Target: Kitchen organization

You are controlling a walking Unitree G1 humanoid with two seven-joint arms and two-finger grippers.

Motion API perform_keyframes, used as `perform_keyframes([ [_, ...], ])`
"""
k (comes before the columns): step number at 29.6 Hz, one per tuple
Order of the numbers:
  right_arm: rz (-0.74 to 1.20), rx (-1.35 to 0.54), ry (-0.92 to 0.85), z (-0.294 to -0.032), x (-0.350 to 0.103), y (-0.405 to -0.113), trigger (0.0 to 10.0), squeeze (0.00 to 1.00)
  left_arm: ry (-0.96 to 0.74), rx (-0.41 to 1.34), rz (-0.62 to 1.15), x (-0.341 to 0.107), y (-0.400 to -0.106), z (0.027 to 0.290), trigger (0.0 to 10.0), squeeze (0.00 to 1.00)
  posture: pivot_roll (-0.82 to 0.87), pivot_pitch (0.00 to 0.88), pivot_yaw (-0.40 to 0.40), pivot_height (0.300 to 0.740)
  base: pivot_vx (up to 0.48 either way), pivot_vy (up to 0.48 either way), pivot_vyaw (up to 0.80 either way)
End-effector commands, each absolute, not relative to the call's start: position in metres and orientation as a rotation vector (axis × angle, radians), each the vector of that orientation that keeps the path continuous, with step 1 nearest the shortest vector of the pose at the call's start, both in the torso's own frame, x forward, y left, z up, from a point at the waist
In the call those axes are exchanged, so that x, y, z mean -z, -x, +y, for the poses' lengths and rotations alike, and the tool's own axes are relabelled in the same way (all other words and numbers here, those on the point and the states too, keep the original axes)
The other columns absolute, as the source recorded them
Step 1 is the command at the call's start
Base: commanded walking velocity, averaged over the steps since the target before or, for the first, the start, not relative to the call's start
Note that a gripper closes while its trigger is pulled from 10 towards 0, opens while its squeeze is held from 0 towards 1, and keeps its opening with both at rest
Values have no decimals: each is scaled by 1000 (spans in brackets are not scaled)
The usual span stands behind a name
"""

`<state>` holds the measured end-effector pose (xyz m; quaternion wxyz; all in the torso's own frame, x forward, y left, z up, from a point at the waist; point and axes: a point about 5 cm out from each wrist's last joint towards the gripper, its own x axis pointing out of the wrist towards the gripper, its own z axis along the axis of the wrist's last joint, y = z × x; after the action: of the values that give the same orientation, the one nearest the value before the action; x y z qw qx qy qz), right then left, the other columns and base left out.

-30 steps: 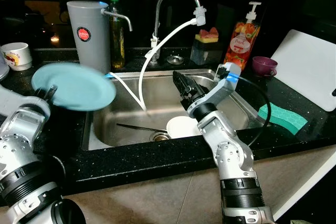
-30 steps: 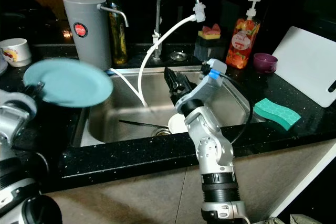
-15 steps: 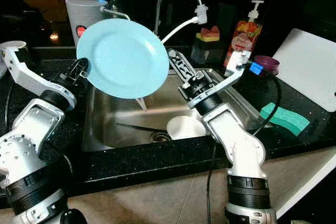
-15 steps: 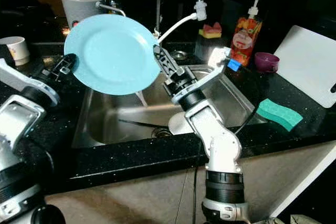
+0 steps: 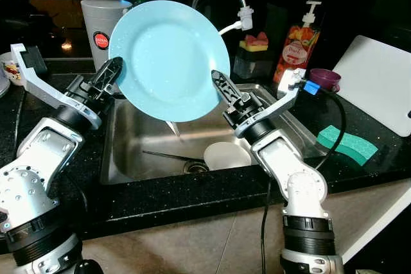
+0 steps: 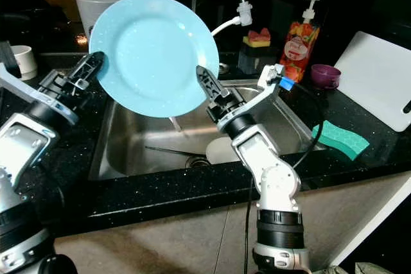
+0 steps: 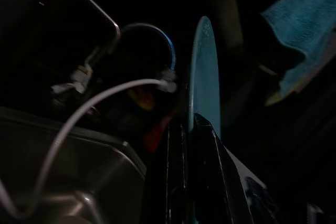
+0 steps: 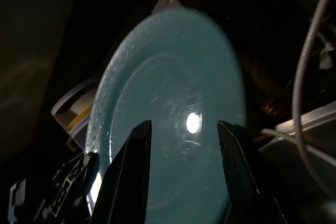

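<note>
Black tabletop point(image 5: 385, 158) around a steel sink point(image 5: 154, 149) (white dish point(image 5: 226, 155) inside). Large light-blue plate point(image 5: 170, 59) raised upright above sink, pinched at its left rim by left end effector point(image 5: 109, 75). Right end effector point(image 8: 181, 171), fingers spread, just right of plate.

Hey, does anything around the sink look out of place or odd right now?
A thin white hose runs from the chrome tap's spout down into the steel sink. A white dish and a dark utensil lie by the drain. Nothing looks spilled or broken.
</note>
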<state>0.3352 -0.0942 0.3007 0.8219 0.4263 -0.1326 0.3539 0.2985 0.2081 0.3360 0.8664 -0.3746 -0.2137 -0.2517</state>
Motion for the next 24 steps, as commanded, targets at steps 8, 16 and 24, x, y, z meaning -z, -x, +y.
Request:
perform_keyframes([
  [8,-284,-718,-900,-105,-292,-334,10000,0,756,526,-520,-349,-293,216,10000,0,95,98,-86,740,0,0,0],
  [16,-287,-757,-910,-98,-295,-332,10000,0,747,565,-509,-349,-293,208,10000,0,94,96,-85,740,0,0,0],
  [24,-289,-799,-909,-92,-297,-330,7569,0,749,622,-465,-341,-292,194,10000,0,97,91,-84,740,0,0,0],
])
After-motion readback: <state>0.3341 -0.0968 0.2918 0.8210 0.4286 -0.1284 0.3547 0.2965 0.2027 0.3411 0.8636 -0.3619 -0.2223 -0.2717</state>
